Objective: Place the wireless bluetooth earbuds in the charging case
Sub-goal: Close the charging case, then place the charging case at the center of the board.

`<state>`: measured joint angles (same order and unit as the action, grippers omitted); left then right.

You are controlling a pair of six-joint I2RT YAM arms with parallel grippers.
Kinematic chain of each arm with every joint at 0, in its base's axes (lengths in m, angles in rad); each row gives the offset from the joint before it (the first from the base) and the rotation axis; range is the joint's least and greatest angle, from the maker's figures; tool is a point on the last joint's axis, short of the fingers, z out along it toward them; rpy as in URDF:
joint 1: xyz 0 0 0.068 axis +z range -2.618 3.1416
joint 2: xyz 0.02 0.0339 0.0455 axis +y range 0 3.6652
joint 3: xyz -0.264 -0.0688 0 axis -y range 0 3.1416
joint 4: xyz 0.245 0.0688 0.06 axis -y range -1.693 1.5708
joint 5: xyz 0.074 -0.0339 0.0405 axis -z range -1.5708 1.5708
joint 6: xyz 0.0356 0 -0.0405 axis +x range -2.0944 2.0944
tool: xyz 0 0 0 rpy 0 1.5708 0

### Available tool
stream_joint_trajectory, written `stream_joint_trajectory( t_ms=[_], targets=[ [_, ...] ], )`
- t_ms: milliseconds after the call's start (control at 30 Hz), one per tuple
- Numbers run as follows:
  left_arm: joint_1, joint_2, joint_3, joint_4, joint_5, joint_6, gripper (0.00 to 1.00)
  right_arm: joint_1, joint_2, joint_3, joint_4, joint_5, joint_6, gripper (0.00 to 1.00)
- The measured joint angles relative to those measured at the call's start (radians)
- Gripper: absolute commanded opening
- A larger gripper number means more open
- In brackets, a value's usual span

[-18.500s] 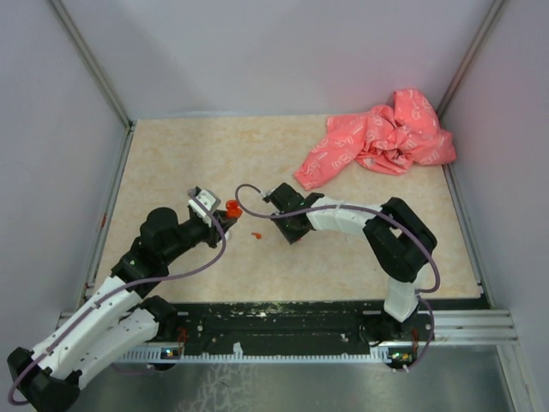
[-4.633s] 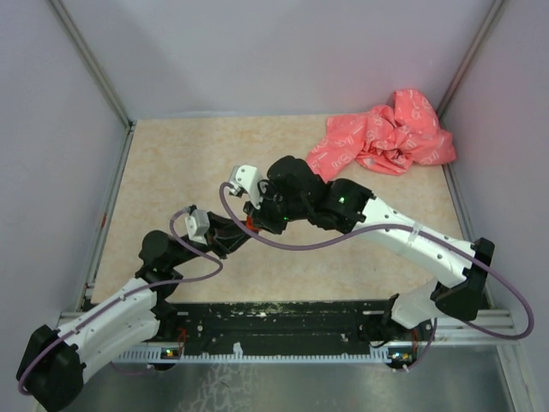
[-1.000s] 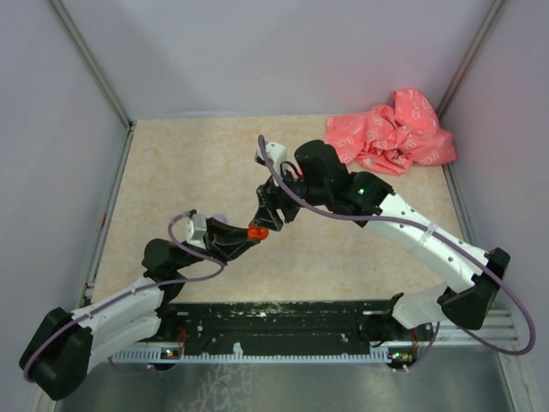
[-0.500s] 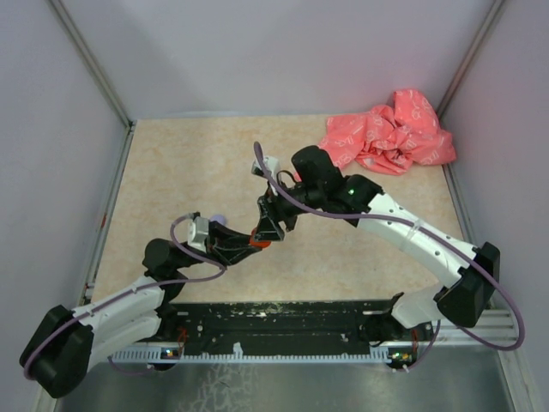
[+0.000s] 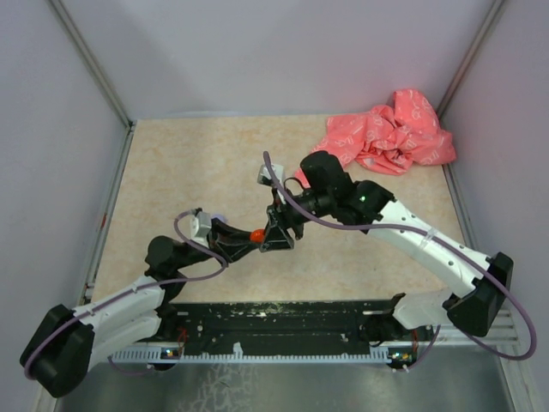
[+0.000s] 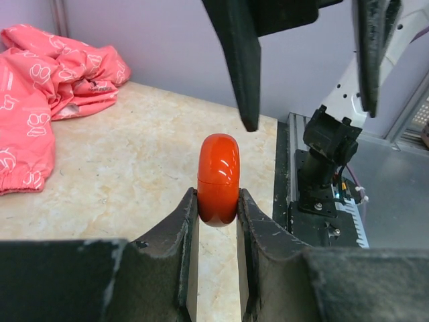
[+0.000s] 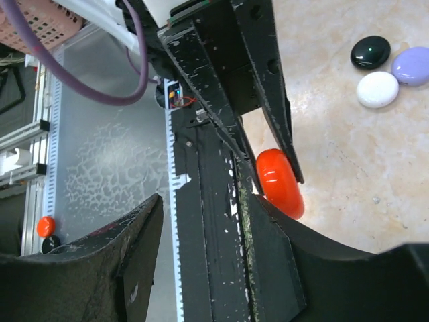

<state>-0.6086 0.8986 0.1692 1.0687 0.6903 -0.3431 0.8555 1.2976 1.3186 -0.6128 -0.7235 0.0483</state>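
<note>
Shifted since a second ago: right gripper [image 5: 276, 233], fingers spread, empty, now beside the left. Beige mottled desk [image 5: 189, 163] below. Left gripper [image 6: 218, 201]: pinching red glossy seamed oval capsule [image 6: 218, 176], upright, aloft. Step: presenting the apparently shut case. Next: pass it to the right gripper.

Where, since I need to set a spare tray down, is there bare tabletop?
Widest: back-left table, between the left wall and pink cloth. Smaller: front centre, by the near rail. Crowded mid-table, where left tool holds the red case beside right tool.
</note>
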Motion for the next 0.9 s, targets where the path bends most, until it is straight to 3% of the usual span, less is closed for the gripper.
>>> stream_joint_trajectory(
  t_ms=[200,533,900],
  targets=[
    [0.0,0.003,0.002,-0.053,-0.057,-0.009,0.02,0.0,-0.009,-0.016,-0.016,0.023,-0.006,0.54],
    [0.003,0.085,0.169,-0.496,-0.312,-0.047,0.13,0.0,-0.109,-0.131,-0.017,0.465,-0.003,0.54],
    [0.007,0.36,0.359,-0.825,-0.518,-0.087,0.17,0.0,-0.198,-0.333,0.035,0.78,0.018,0.55]
  ],
)
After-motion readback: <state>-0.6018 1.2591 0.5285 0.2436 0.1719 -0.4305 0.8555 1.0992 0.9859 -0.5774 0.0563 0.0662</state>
